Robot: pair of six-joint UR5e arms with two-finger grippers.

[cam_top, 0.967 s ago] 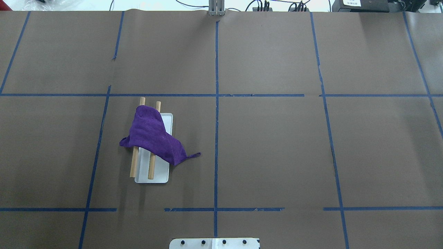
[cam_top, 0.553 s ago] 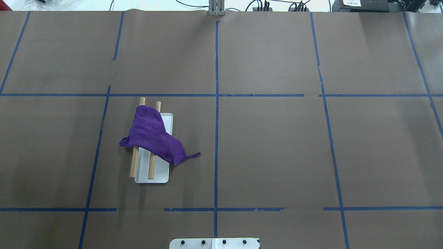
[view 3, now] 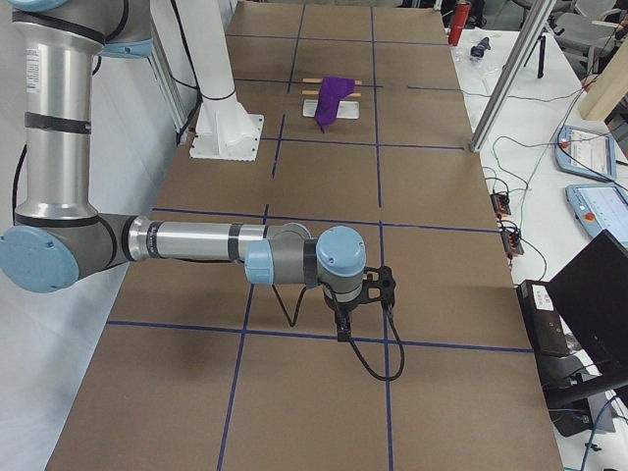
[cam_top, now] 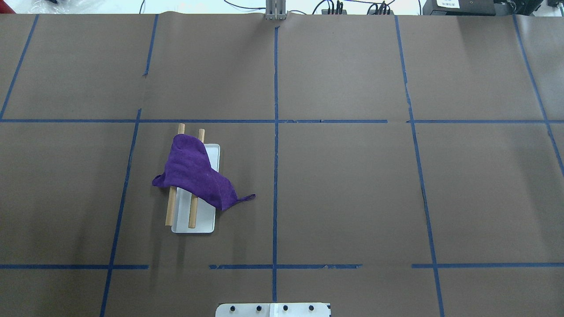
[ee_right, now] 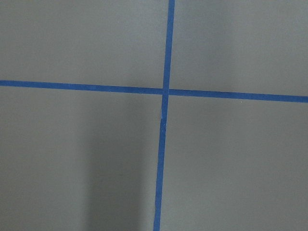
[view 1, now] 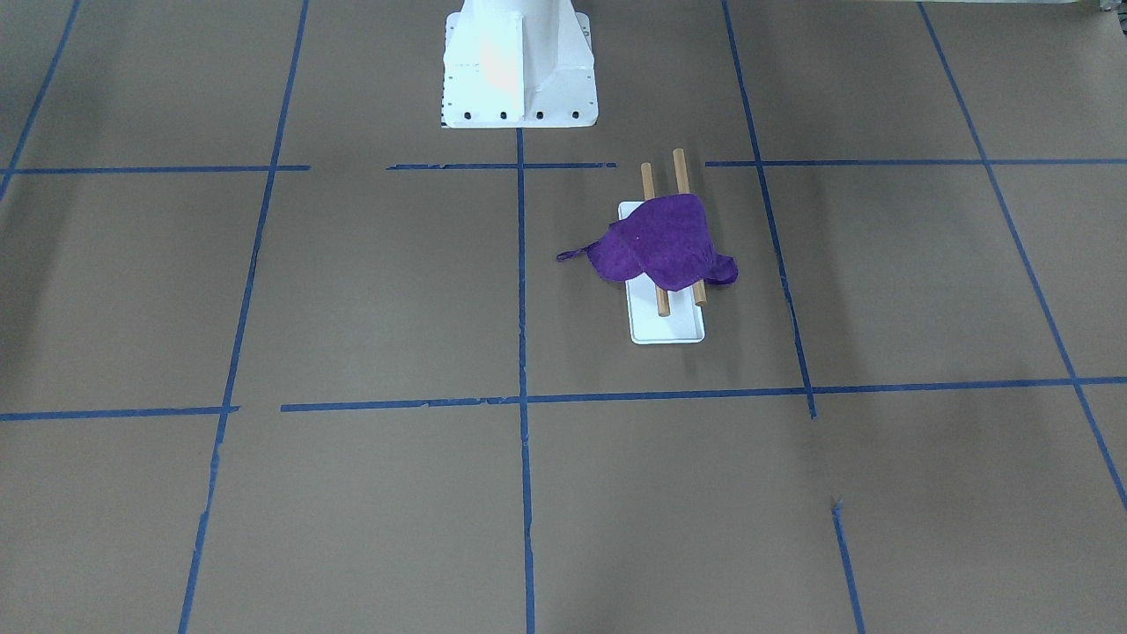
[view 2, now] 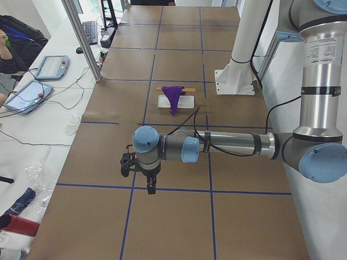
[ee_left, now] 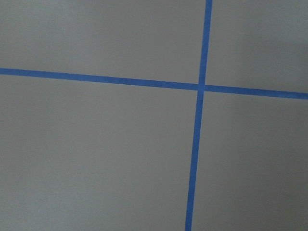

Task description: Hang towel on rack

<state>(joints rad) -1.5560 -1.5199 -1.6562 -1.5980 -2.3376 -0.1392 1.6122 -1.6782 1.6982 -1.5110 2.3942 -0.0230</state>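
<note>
Towel [cam_top: 194,176] is draped across both rack dowels. Worktop [cam_top: 352,185]: brown, blue-taped grid. Left gripper [view 2: 151,189] and right gripper [view 3: 341,332] hang near its opposite ends; whether the fingers are open or closed cannot be told. Rack [cam_top: 192,216] stands left of centre.

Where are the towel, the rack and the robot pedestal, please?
towel [cam_top: 194,171]: overhead view, middle of the cloth.
rack [cam_top: 204,220]: overhead view, bare base plate.
robot pedestal [view 1: 519,70]: front-facing view, its front face.
</note>
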